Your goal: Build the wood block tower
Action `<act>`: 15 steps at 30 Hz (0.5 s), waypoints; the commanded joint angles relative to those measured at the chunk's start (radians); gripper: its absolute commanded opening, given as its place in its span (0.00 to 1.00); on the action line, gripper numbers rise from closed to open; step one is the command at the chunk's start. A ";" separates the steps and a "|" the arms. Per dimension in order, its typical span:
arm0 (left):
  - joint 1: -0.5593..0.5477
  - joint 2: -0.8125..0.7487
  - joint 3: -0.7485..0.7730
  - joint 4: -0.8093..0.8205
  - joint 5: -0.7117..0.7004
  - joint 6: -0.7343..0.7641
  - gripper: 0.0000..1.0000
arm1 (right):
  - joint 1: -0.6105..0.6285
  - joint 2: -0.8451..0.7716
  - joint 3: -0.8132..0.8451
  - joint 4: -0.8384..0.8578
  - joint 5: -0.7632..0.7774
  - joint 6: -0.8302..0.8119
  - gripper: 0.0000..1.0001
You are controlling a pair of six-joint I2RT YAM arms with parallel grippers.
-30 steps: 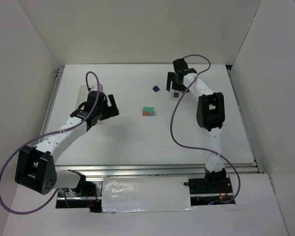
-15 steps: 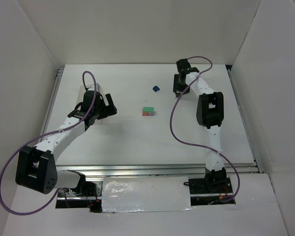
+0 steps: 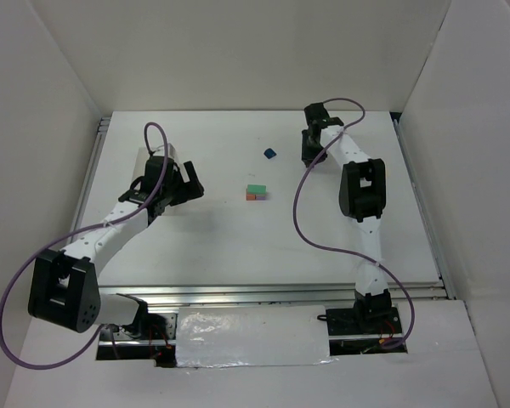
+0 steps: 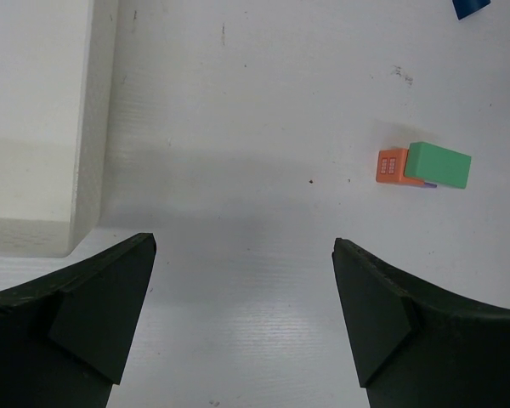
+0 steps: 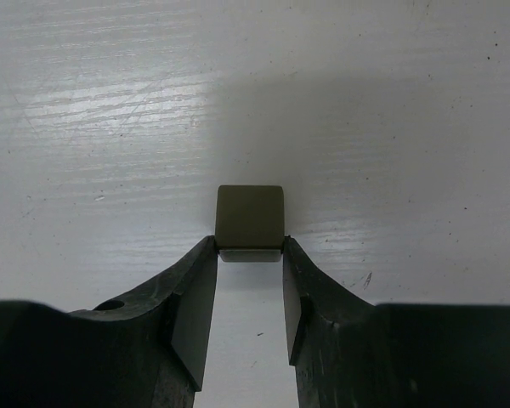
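While the right gripper (image 5: 249,252) is pinching an olive-grey block (image 5: 250,217) between its two fingertips, the left gripper (image 4: 244,246) is hanging with its fingers spread wide and nothing between them.

Landmark: the stack (image 3: 256,193), which is sitting near the middle of the table (image 3: 238,246). A green block (image 4: 439,165) is lying on top of it, with an orange block (image 4: 392,166) and a thin edge of a purple block (image 4: 431,184) showing underneath.

Right side: the right gripper (image 3: 310,151) is working beyond and to the right of the stack, well apart from it. In the right wrist view its fingertips are pressing on the two near corners of the olive-grey block, so most of the block is projecting past them. Whether the block is touching the table cannot be told.

Between: a blue block (image 3: 270,153) is lying alone, beyond the stack and slightly to its right, tilted out of line with it.

Left side: the left gripper (image 3: 191,183) is hovering to the left of the stack, pointing towards it. A white box (image 4: 34,127) is standing farther left of the stack, and in the top view the left arm is partly covering it.
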 commanded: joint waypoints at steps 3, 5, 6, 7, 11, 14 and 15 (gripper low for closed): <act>0.005 0.003 0.008 0.039 0.021 0.020 0.99 | 0.008 -0.082 -0.038 0.058 -0.029 -0.090 0.29; 0.005 -0.003 0.006 0.036 0.018 0.026 0.99 | 0.021 -0.140 -0.111 0.113 -0.060 -0.175 0.28; 0.003 -0.009 0.005 0.036 0.020 0.030 0.99 | 0.033 -0.166 -0.178 0.139 -0.066 -0.232 0.28; 0.002 -0.015 0.003 0.039 0.024 0.033 0.99 | 0.039 -0.193 -0.211 0.171 -0.105 -0.327 0.28; -0.003 -0.039 -0.016 0.047 0.035 0.037 0.99 | 0.091 -0.367 -0.389 0.251 -0.196 -0.543 0.28; -0.006 -0.059 -0.026 0.048 0.047 0.043 0.99 | 0.122 -0.472 -0.496 0.277 -0.341 -0.685 0.29; -0.012 -0.067 -0.027 0.048 0.047 0.048 0.99 | 0.128 -0.492 -0.510 0.274 -0.381 -0.712 0.29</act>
